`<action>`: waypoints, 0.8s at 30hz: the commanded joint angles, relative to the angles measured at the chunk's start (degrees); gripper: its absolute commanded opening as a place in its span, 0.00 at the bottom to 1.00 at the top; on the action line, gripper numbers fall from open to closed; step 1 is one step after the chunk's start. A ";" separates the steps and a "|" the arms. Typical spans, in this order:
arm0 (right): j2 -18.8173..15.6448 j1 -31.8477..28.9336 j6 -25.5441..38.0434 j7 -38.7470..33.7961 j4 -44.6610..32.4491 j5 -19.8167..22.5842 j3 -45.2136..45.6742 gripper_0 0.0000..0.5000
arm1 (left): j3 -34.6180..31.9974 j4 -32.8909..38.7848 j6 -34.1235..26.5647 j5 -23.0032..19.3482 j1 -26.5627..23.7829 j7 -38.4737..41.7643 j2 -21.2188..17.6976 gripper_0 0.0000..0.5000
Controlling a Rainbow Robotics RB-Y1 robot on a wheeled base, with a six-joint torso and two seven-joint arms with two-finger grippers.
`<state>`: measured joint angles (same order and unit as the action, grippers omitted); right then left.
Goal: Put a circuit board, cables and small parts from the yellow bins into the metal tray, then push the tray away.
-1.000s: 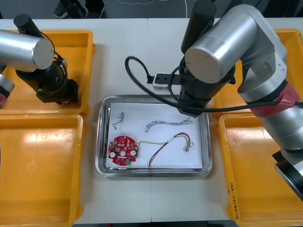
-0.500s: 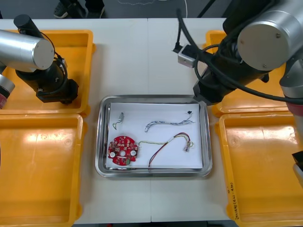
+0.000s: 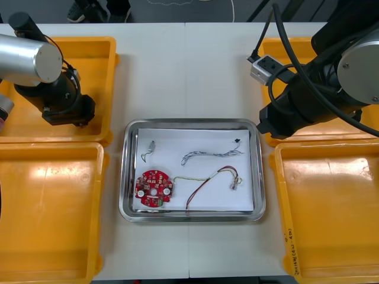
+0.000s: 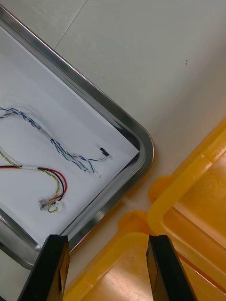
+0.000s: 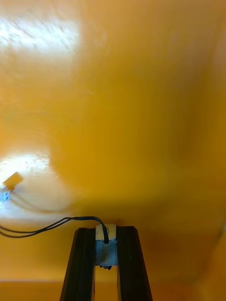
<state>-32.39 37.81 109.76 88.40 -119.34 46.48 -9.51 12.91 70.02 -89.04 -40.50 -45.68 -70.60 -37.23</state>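
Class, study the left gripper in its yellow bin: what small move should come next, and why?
Probably lift the left gripper straight up: it is shut on an end of the black cable low in the far left yellow bin, and the metal tray is unobstructed, the open right gripper standing beyond its corner.

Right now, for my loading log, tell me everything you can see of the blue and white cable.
The blue and white cable is a thin bundle of several twisted wires, lying wavy on the white lining in the far half of the metal tray. Its end near the tray's right far corner splits into short leads, one black-tipped. Nothing grips it.
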 commanded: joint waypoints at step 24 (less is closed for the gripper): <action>-15.07 -15.05 0.24 -14.66 -7.57 4.06 5.65 0.96 | -13.44 27.89 -20.96 -1.78 1.20 6.53 -0.48 0.00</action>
<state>-44.64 24.07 109.76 79.35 -125.23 50.06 -5.68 0.54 93.64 -109.44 -41.11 -44.77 -70.51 -37.23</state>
